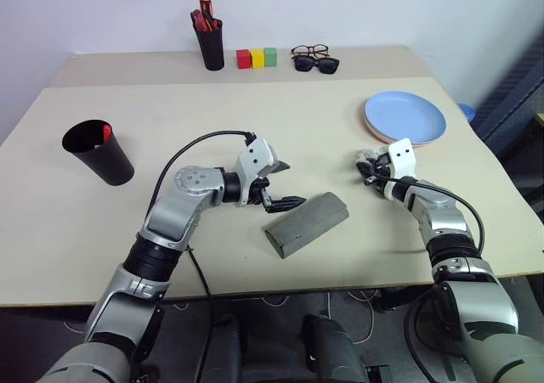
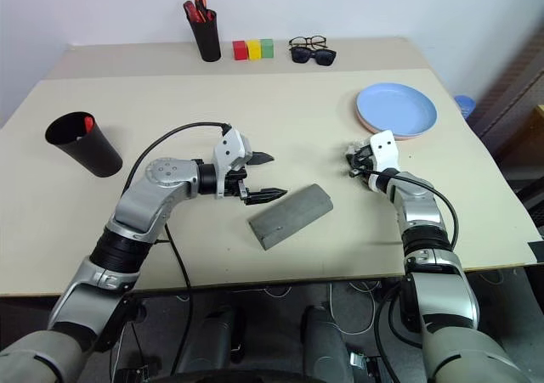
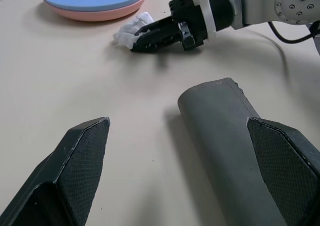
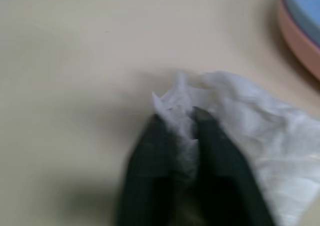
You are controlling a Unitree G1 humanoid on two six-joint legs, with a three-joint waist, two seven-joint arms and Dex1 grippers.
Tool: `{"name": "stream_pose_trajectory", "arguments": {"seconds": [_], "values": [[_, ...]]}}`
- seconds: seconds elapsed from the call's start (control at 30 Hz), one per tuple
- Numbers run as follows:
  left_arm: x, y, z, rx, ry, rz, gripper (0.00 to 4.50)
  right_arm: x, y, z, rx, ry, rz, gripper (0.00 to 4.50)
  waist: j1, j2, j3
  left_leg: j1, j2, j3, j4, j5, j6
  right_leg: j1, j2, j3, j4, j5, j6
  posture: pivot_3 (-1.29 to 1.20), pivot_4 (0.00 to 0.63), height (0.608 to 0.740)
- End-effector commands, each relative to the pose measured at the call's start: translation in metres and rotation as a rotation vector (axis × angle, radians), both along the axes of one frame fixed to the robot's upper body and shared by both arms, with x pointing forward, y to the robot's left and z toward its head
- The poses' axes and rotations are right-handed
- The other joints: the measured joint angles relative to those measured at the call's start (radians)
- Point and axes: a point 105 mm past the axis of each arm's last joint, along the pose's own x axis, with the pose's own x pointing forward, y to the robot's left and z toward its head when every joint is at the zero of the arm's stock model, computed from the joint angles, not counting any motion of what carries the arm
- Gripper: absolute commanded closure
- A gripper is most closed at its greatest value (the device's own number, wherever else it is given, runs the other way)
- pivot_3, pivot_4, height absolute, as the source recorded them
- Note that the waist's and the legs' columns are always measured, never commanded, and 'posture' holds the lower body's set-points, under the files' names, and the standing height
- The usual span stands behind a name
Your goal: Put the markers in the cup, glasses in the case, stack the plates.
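The grey case (image 1: 306, 223) lies closed on the table near the front edge. My left gripper (image 1: 293, 183) hovers open just left of it, one finger on each side of the case's end (image 3: 220, 116) in the left wrist view. My right gripper (image 1: 364, 166) is shut on a crumpled white tissue (image 4: 250, 121) lying on the table. Behind it, the light blue plate (image 1: 405, 115) sits on the pink plate (image 3: 100, 14). The wide black cup (image 1: 98, 152) stands at the far left with a red-capped marker (image 1: 106, 132) inside. The glasses are at the back of the table.
A narrow black holder (image 1: 209, 39) with red-orange markers stands at the back. Beside it are red, yellow and green blocks (image 1: 257, 58), then dark sunglasses and a black-framed pair (image 1: 314, 59). The table's right edge runs just past the plates.
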Motion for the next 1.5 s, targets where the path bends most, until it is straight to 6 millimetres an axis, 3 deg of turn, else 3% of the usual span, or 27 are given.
{"name": "stream_pose_trajectory", "arguments": {"seconds": [0.03, 0.23, 0.37, 0.47, 0.57, 0.7, 0.83, 0.97, 1.1, 1.2, 1.37, 1.5], "values": [[-0.002, -0.002, 0.013, -0.031, -0.050, -0.008, 0.00, 0.007, -0.006, 0.030, -0.005, -0.122, -0.041, 4.46, -0.001, 0.000, 0.000, 0.000, 0.000, 0.000, 0.000, 0.000, 0.000, 0.000, 0.000, 0.000, 0.000, 0.000, 0.000, 0.00, 0.150, 0.740], [-0.003, -0.002, 0.012, -0.043, -0.049, 0.009, 0.00, 0.021, -0.015, 0.079, -0.026, -0.296, -0.110, 4.46, -0.005, 0.001, 0.000, 0.000, 0.000, 0.000, 0.000, 0.000, 0.000, 0.000, 0.000, 0.000, 0.000, 0.001, 0.001, 0.00, 0.150, 0.740], [-0.001, -0.002, 0.015, -0.057, -0.059, 0.039, 0.00, 0.034, -0.033, 0.125, -0.098, -0.423, -0.249, 4.46, -0.004, 0.001, 0.001, 0.000, 0.000, 0.000, -0.001, 0.000, 0.000, 0.000, 0.000, 0.000, 0.000, 0.000, 0.001, 0.00, 0.150, 0.740], [0.001, 0.004, 0.017, -0.062, -0.075, 0.080, 0.00, 0.038, -0.042, 0.137, -0.104, -0.419, -0.308, 4.46, -0.003, 0.001, 0.001, 0.000, 0.000, 0.000, -0.001, 0.000, 0.000, -0.001, 0.000, 0.000, -0.001, 0.000, 0.000, 0.00, 0.150, 0.740], [0.002, 0.012, 0.018, -0.072, -0.086, 0.124, 0.00, 0.040, -0.047, 0.144, -0.104, -0.413, -0.349, 3.55, -0.004, 0.001, 0.001, 0.000, 0.000, 0.000, -0.002, 0.000, 0.000, -0.001, 0.000, 0.000, -0.001, 0.000, 0.000, 0.00, 0.150, 0.740], [0.001, 0.023, 0.018, -0.083, -0.092, 0.190, 0.00, 0.041, -0.050, 0.154, -0.169, -0.441, -0.390, 1.59, -0.006, 0.001, 0.001, 0.000, 0.000, 0.000, -0.002, 0.000, 0.000, -0.001, 0.000, 0.000, -0.001, 0.000, -0.001, 0.00, 0.150, 0.740], [-0.001, 0.030, 0.021, -0.154, -0.095, 0.274, 0.00, 0.039, -0.052, 0.167, -0.188, -0.483, -0.373, 1.59, -0.006, 0.002, 0.001, 0.000, 0.000, 0.000, -0.002, 0.000, 0.000, -0.001, 0.000, 0.000, -0.001, 0.000, 0.000, 0.00, 0.150, 0.740], [-0.005, 0.031, 0.012, -0.113, -0.137, 0.319, 0.00, 0.033, -0.050, 0.165, -0.150, -0.507, -0.288, 1.59, -0.004, 0.002, 0.001, 0.000, 0.000, 0.000, -0.002, 0.000, 0.000, -0.001, 0.000, 0.000, -0.001, 0.000, 0.000, 0.00, 0.150, 0.740], [-0.011, 0.029, 0.003, -0.128, -0.132, 0.306, 0.00, 0.018, -0.044, 0.147, -0.122, -0.502, -0.111, 1.59, 0.000, 0.001, 0.001, 0.000, 0.000, 0.000, -0.002, 0.000, 0.000, 0.000, 0.000, 0.000, -0.001, 0.000, 0.000, 0.00, 0.150, 0.740], [-0.013, 0.037, -0.003, -0.150, -0.110, 0.317, 0.00, -0.010, -0.041, 0.128, -0.095, -0.474, -0.020, 1.59, 0.007, 0.001, 0.001, 0.000, 0.000, 0.000, -0.001, 0.000, 0.000, 0.000, 0.000, 0.000, -0.002, 0.001, 0.002, 0.00, 0.150, 0.740], [-0.020, 0.057, -0.011, -0.188, -0.089, 0.351, 0.00, -0.078, -0.025, 0.096, -0.078, -0.389, 0.090, 1.59, 0.005, 0.003, 0.000, -0.001, 0.000, 0.000, -0.001, 0.000, 0.000, -0.001, 0.000, 0.000, -0.001, 0.001, 0.002, 0.00, 0.150, 0.740], [-0.029, 0.080, -0.007, -0.268, -0.210, 0.420, 0.00, -0.120, -0.027, 0.078, -0.011, -0.274, 0.111, 1.59, 0.000, 0.006, -0.002, 0.002, 0.001, 0.001, 0.000, 0.000, 0.000, 0.000, 0.000, 0.001, 0.000, -0.001, -0.002, 0.00, 0.150, 0.740]]}}
